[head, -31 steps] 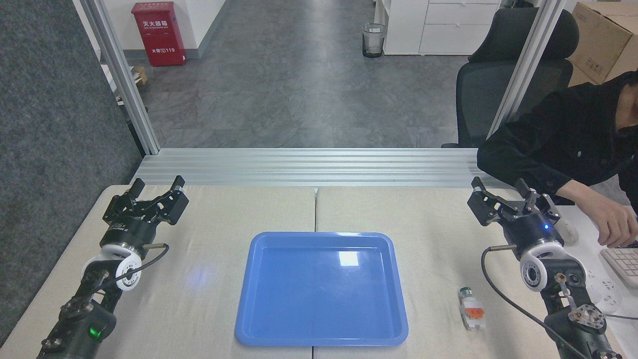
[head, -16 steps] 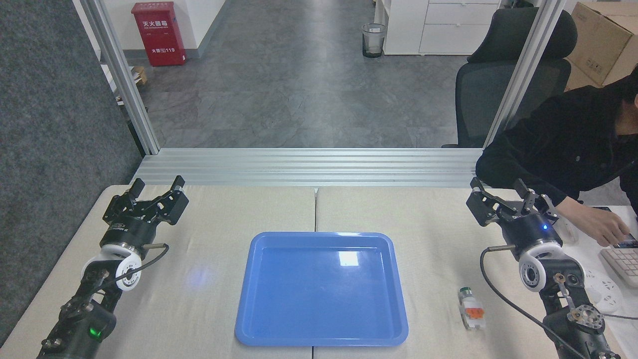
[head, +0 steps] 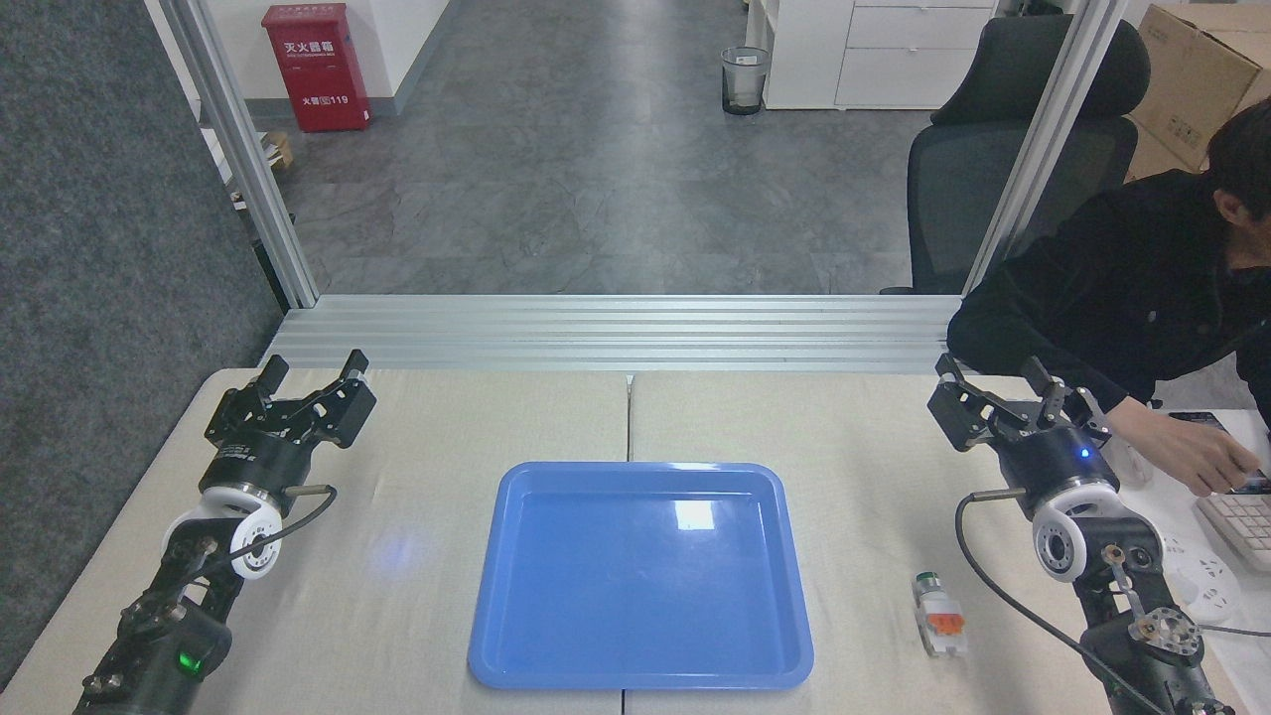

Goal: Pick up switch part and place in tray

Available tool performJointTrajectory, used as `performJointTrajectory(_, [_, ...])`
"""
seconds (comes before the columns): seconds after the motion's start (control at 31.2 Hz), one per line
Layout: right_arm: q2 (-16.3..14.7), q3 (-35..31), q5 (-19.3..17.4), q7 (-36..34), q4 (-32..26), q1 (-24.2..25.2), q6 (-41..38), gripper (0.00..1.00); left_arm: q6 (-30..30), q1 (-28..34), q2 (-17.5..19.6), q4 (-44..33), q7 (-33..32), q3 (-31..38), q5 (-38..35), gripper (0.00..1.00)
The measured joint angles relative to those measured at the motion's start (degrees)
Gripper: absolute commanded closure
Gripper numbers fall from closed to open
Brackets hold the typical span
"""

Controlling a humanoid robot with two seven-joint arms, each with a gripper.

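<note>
While both arms rest at the sides of the counter [head: 874,427], your stock reads as follows.

Tray [head: 640,677]: blue, glossy, shallow, raised rim, rounded corners. It lies flat at the middle of the counter, near the front edge, across the seam between the two tops. Nothing lies in it.

Switch part [head: 937,616]: white block, orange middle, green cap with silver collar at its far end. It lies on the counter just right of the tray, apart from the rim, and to the left of your right arm. Nothing touches it.

Left gripper [head: 313,369]: at far left, well apart from the tray. Its fingers stand apart and hold nothing.

Right gripper [head: 991,372]: at far right, beyond the switch part and well apart from it. Its fingers stand apart and hold nothing.

Person [head: 1122,268]: black sleeve, at the far right behind your right gripper. One hand [head: 1197,452] reaches over a white side surface next to a keyboard [head: 1241,521].

Background: black chair [head: 1003,149], red box [head: 316,65], bin [head: 744,79], cardboard box [head: 1187,74].
</note>
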Motion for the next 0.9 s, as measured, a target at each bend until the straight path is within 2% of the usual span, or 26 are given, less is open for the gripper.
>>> performJointTrajectory(0.9, [0.02,0.00,0.04,0.00,0.00,0.02,0.06,0.00,0.03,0.00,0.00,0.01,0.00,0.00,0.00,0.00])
